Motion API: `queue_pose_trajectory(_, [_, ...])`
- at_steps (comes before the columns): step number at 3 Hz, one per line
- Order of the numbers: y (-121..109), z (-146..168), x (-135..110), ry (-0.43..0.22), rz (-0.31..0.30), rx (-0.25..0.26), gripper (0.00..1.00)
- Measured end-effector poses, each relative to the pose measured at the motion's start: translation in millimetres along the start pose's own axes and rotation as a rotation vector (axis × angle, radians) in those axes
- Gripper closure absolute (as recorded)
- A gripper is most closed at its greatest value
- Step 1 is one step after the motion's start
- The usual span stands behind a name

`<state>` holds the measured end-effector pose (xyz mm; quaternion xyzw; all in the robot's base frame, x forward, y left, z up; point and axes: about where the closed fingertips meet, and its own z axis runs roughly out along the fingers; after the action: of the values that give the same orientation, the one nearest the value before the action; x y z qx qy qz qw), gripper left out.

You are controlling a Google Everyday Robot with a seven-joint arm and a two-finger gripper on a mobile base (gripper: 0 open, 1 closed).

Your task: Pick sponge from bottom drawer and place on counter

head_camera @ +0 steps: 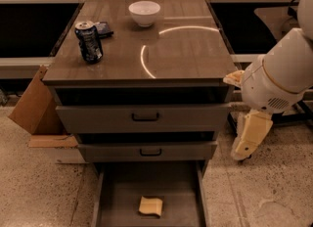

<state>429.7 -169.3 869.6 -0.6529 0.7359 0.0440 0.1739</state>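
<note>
The pale-yellow sponge (150, 206) lies on the grey floor of the open bottom drawer (120, 199), near its front middle. The counter (188, 57) is the glossy wood-grain cabinet top with a curved light reflection. My gripper (243, 151) hangs pointing down from the white arm (281, 77) to the right of the cabinet. It is level with the middle drawer, above and to the right of the sponge, outside the drawer. It holds nothing that I can see.
On the counter stand a white bowl (144, 12) at the back, a soda can (89, 41) at the left and a dark flat packet (103, 28) behind it. The two upper drawers (145, 117) stick out slightly. A cardboard box (32, 106) leans left of the cabinet.
</note>
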Motion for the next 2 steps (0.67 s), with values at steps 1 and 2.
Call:
queue_pose_trajectory(1, [-1.8,41.1,3.4,-0.005,-0.048,0.009,0.00])
queue_pose_trajectory(2, [-10.0,101.8,10.2,-0.020,-0.088,-0.004,0.00])
